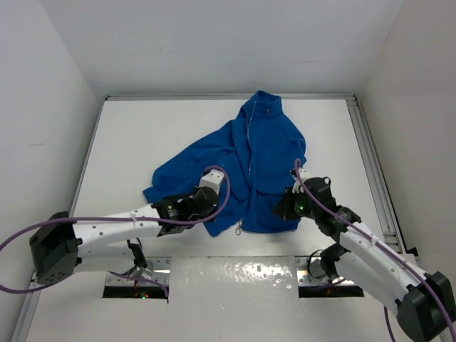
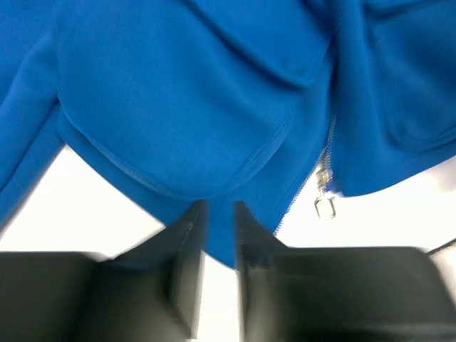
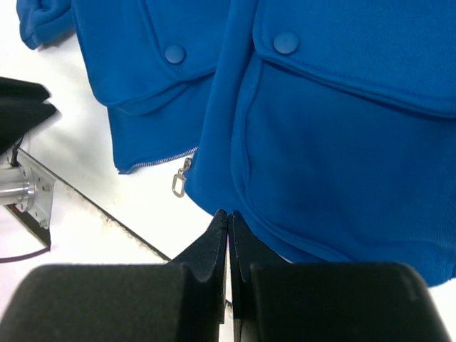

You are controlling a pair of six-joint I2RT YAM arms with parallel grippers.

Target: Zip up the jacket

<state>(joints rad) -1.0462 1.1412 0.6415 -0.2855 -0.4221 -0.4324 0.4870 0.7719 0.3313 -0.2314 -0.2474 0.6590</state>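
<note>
The royal-blue fleece jacket (image 1: 246, 160) lies flat on the white table, collar at the far end and hem towards me. Its front is open near the hem, and the silver zipper pull (image 1: 237, 229) hangs at the bottom edge; the pull also shows in the left wrist view (image 2: 325, 206) and the right wrist view (image 3: 179, 185). My left gripper (image 1: 208, 211) is at the hem of the left panel, its fingers (image 2: 187, 242) slightly open above the blue fabric. My right gripper (image 1: 282, 208) is shut, its fingertips (image 3: 217, 231) above the right panel's hem below the pocket (image 3: 342, 157).
A metal plate (image 1: 235, 281) runs along the near table edge between the arm bases. A rail (image 1: 374, 178) runs down the table's right side. White walls enclose the table. Part of the left arm (image 3: 21, 107) shows in the right wrist view.
</note>
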